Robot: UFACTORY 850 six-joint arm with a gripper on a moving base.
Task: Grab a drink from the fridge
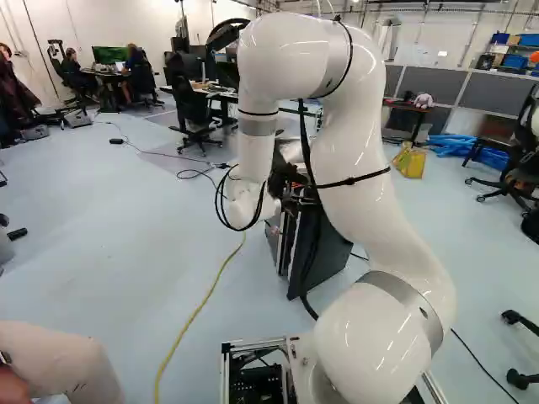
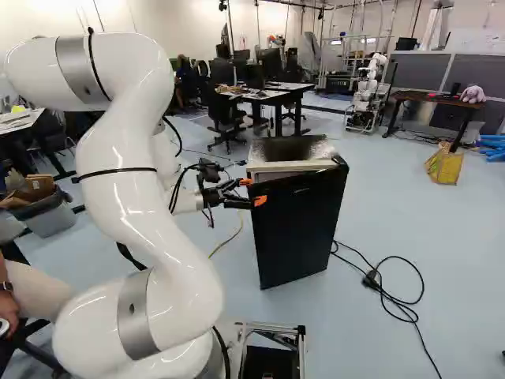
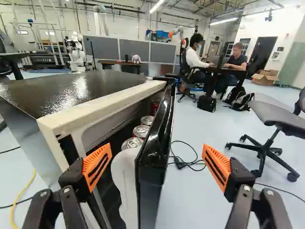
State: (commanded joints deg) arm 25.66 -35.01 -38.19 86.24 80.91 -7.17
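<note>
At the left of the right base view a grey bin [image 2: 49, 223] can be spotted (some cardboard [image 2: 35, 188] in it), then comes the white arm [image 2: 118, 197], which blocks a fair bit. Part of the yellow cable [image 2: 230, 239] is hidden behind it. Next along is the gripper [image 2: 252, 191], right by the upper edge of the fridge door [image 2: 296, 229]. In the left base view it's mostly lost behind the arm, so the wrist view has to be relied on: fingers spread wide, with the door seen edge-on in the space between them.

The door is ajar on the fridge [image 2: 292, 150], and the drinks are tucked just inside it. Only the lids of the nearer cans [image 3: 132, 142] can be made out — their bodies are covered by the white door shelf [image 3: 125, 174], and the farthest one is mostly shadow and a bit of red. They're lined up ahead of the gripper, between its fingers, on the fridge side of the door. Whether either finger touches the door can't be told.

Farther right, a black cord [image 2: 414, 316] is looped on the floor, another robot [image 2: 367, 95] is seen in the background, then a table [image 2: 426, 97] with a plush toy [image 2: 473, 94] (yellow bag [image 2: 444, 167] nearby).
</note>
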